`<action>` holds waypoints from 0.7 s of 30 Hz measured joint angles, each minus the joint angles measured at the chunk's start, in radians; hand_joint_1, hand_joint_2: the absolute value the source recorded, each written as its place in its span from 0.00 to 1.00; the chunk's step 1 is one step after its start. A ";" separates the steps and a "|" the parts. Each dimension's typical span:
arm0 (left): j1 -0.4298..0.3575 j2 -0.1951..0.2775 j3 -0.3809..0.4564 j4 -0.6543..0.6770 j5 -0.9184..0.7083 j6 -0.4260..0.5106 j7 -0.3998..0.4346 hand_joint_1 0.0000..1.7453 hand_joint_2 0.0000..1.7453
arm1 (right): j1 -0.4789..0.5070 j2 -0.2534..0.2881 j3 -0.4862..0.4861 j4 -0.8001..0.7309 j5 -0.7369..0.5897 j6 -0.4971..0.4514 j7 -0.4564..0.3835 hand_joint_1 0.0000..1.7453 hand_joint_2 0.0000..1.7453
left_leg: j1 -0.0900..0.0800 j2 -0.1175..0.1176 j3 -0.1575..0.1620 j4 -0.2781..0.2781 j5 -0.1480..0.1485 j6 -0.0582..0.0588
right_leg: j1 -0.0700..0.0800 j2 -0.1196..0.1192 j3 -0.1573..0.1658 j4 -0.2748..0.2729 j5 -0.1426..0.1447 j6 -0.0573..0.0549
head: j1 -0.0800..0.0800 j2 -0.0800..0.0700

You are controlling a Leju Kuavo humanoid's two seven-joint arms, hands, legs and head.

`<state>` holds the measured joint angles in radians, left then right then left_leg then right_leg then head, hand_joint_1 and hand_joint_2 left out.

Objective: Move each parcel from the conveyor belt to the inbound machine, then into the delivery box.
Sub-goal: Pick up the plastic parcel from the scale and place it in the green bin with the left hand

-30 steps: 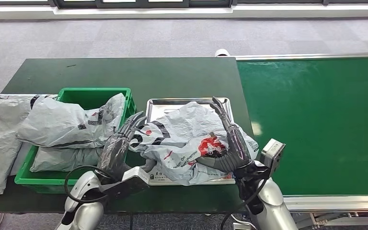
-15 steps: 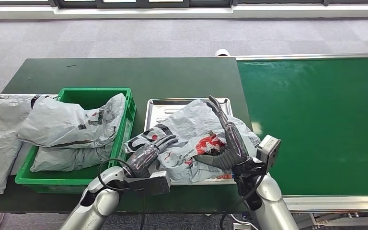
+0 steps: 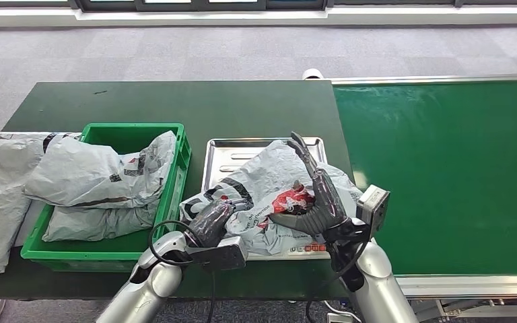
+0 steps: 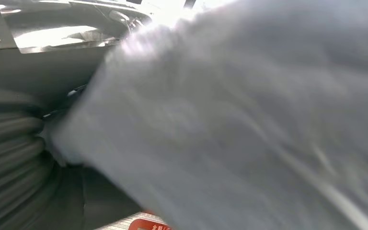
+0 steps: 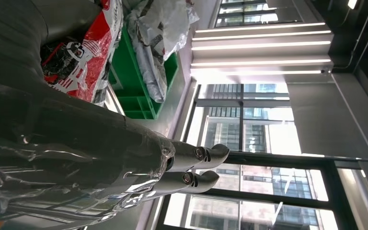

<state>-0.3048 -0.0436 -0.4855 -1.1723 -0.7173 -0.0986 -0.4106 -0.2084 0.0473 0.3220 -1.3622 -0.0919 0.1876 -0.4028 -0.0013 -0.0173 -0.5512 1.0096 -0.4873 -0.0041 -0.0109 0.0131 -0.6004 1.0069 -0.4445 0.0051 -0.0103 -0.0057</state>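
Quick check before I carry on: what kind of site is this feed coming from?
Probably a parcel sorting station, perhaps a demo set-up in an office building. A green conveyor belt runs beside a dark table, grey mailer parcels fill a green crate, and one parcel lies on a metal tray.

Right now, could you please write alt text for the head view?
Both robot hands, the left hand and right hand, touch a crumpled grey parcel lying on a metal tray. A green crate holding more parcels sits beside it, left of a green conveyor belt.
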 joint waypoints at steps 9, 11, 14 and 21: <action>0.008 0.001 0.000 -0.009 0.040 0.012 -0.024 1.00 1.00 | 0.001 0.004 0.000 0.000 0.002 -0.002 0.000 0.00 1.00 | 0.000 0.000 0.000 0.000 0.000 0.000 | 0.000 0.000 0.000 0.000 0.000 0.000 | 0.000 0.000; 0.019 0.004 0.000 -0.030 0.080 0.007 -0.051 1.00 1.00 | 0.001 0.004 0.000 0.000 0.001 -0.006 -0.001 0.00 1.00 | 0.000 0.000 0.000 0.000 0.000 0.000 | 0.000 0.000 0.000 0.000 0.000 0.000 | 0.000 0.000; 0.038 0.011 0.005 -0.078 0.144 -0.005 -0.088 1.00 1.00 | 0.003 0.004 0.000 0.000 0.001 -0.008 -0.003 0.00 1.00 | 0.000 0.000 0.000 0.000 0.000 0.000 | 0.000 0.000 0.000 0.000 0.000 0.000 | 0.000 0.000; 0.081 0.022 0.088 -0.235 0.187 0.110 -0.100 1.00 1.00 | 0.025 0.004 -0.002 -0.005 0.001 -0.016 -0.006 0.00 1.00 | 0.000 0.000 0.000 0.000 0.000 0.000 | 0.000 0.000 0.000 0.000 0.000 0.000 | 0.000 0.000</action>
<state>-0.2236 -0.0214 -0.3975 -1.4076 -0.5300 0.0116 -0.5109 -0.1838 0.0511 0.3195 -1.3676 -0.0906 0.1714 -0.4088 -0.0011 -0.0173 -0.5514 1.0096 -0.4873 -0.0042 -0.0108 0.0131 -0.6006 1.0070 -0.4448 0.0049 -0.0103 -0.0057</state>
